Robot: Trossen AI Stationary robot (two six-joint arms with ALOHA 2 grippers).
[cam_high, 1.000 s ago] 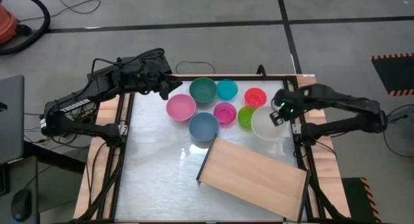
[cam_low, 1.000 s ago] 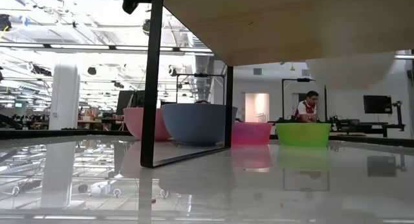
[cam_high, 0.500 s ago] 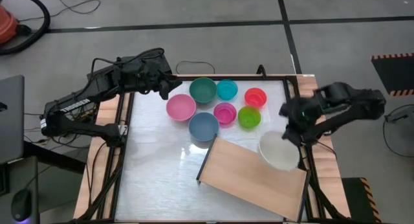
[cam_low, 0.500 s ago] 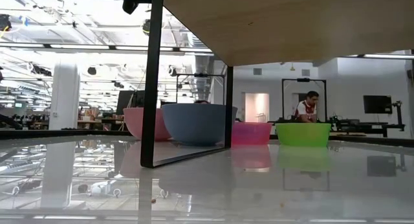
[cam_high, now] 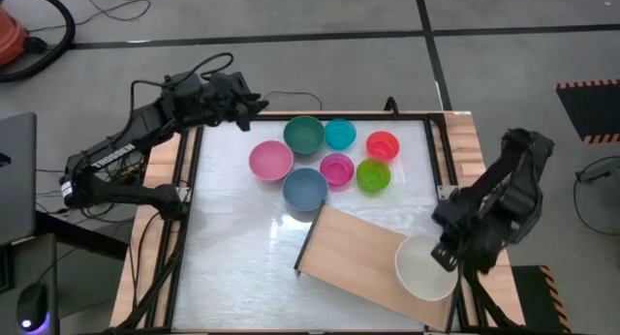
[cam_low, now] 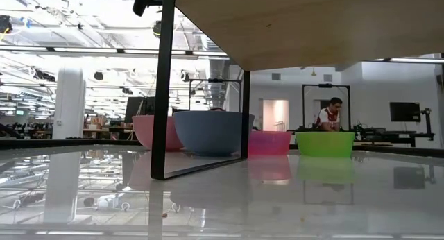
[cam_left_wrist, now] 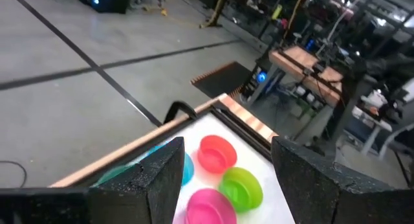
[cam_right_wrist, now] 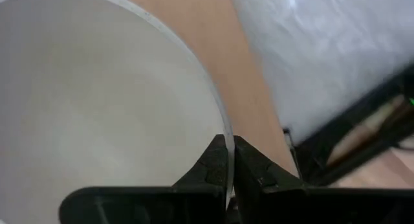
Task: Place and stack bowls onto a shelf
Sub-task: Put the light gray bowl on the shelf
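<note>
From above, the right claw (cam_high: 448, 255) pinched the rim of the white bowl (cam_high: 424, 268), which sat over the shelf (cam_high: 358, 253) at its corner just beside the claw. The other seven bowls clustered well away from that claw: pink (cam_high: 270, 160), teal (cam_high: 303, 135), cyan (cam_high: 340, 134), red (cam_high: 383, 144), magenta (cam_high: 336, 168), green (cam_high: 373, 175) and blue-grey (cam_high: 305, 188). The left claw (cam_high: 254, 101) hung at the table's far edge, near the teal bowl.

At table height, the shelf's underside filled the top, with four bowls beyond.

Through the left wrist, its fingers (cam_left_wrist: 149, 185) stood wide apart, bowls between them farther off.

Through the right wrist, fingertips (cam_right_wrist: 220, 156) gripped the white rim.
</note>
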